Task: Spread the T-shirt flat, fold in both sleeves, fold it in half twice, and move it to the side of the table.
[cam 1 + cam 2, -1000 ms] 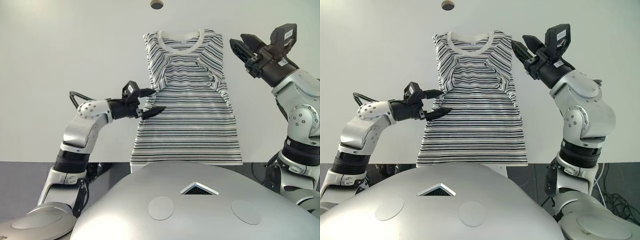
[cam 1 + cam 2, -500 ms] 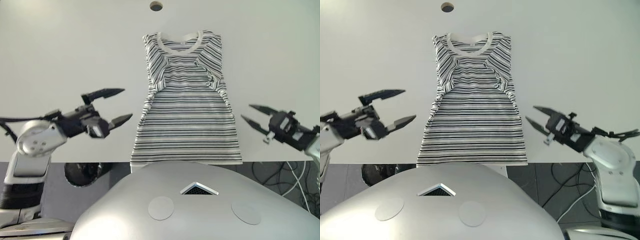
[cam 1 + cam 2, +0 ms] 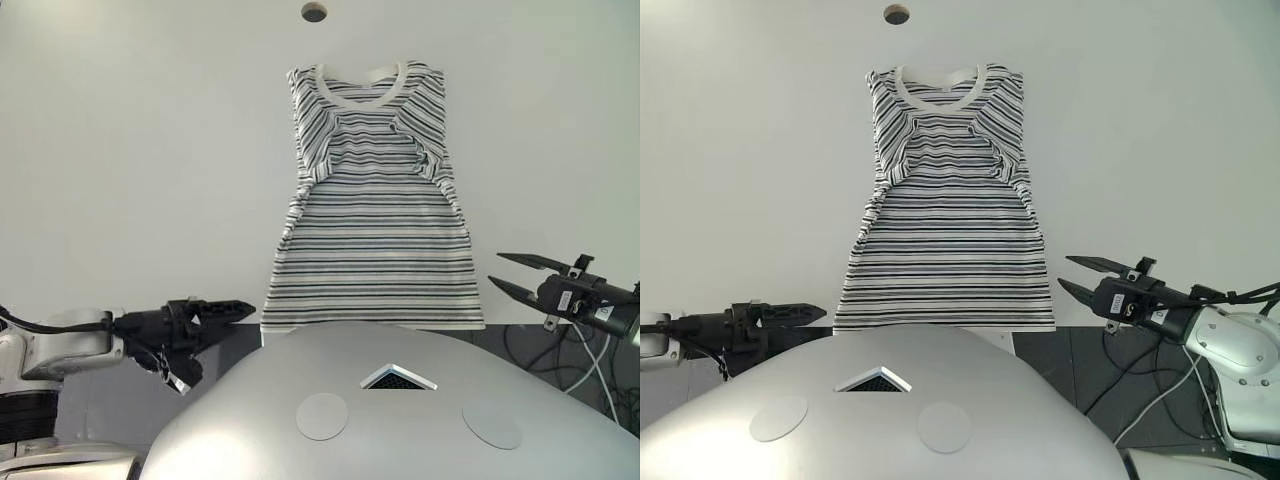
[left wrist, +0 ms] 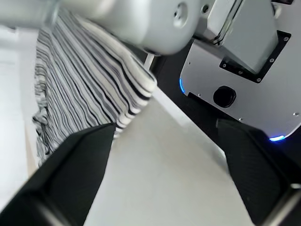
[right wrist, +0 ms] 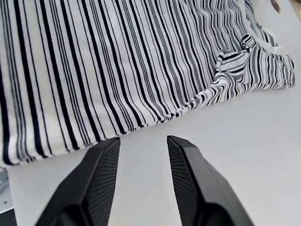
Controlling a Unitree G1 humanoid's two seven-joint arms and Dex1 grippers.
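A striped T-shirt [image 3: 375, 200] lies flat in the middle of a white counter [image 3: 130, 150], with its collar on the far side, its hem at the near edge, and both sleeves already folded in. The left gripper [image 4: 164, 136] sits low beside the left hem corner, fingers apart and empty. The right gripper [image 3: 497, 270] hovers just off the right hem corner, also spread and empty. The cloth looks light, limp and prone to sliding, so pinching both hem corners seems best.

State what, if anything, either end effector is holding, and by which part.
Nothing is held. The left end effector and right end effector are both open, either side of the T-shirt near its hem, not touching it.
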